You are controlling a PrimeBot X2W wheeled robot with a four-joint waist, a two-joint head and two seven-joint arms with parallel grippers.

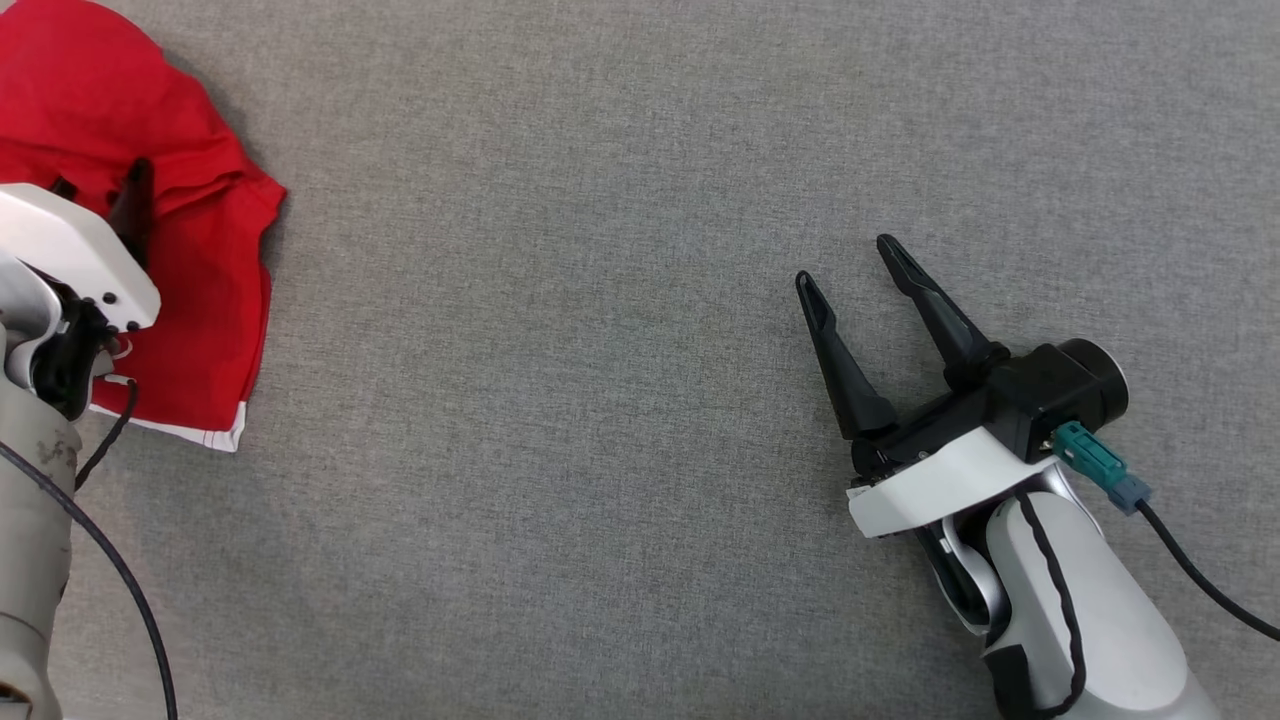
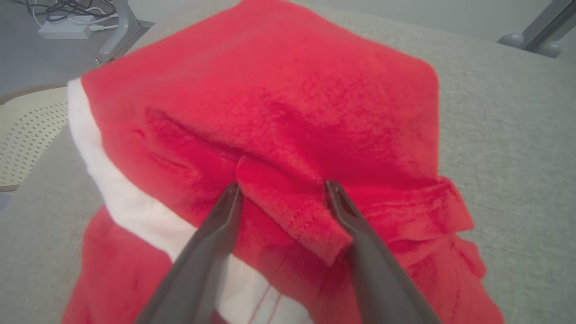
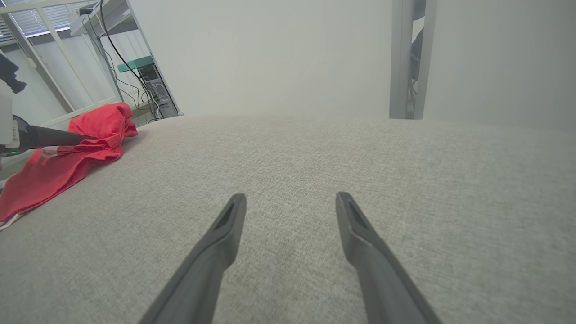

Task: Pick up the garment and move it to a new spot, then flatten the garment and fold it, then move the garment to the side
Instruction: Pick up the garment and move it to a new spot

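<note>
Right hand [image 1: 846,262]: I read it as open, its two dark fingers spread with nothing between them. It sits low on my right over bare grey cloth.
Left hand [image 2: 283,185]: open wide too, as far as I can see. Its fingertips [image 2: 334,188] are down on the red fabric, one on each side of a raised fold [image 2: 292,211]. The fold is not pinched at all.
Left arm: on the head view its white wrist cover [image 1: 70,250] hides part of the cloth, with a black cable [image 1: 110,560] trailing down beside it.
Garment [image 1: 200,280]: red and crumpled in a loose heap at the far left of the surface, under my left hand and well apart from my right.
Trim [image 2: 94,148]: a white band along one edge of the garment, which shows at its near corner on the head view.
Surface [image 1: 600,400]: grey woven covering, with the garment lying on it.
Beyond the surface: from the right wrist I make out a pale wall, a grey upright post [image 3: 407,58] and shelving with cables [image 3: 148,85] behind the garment.
</note>
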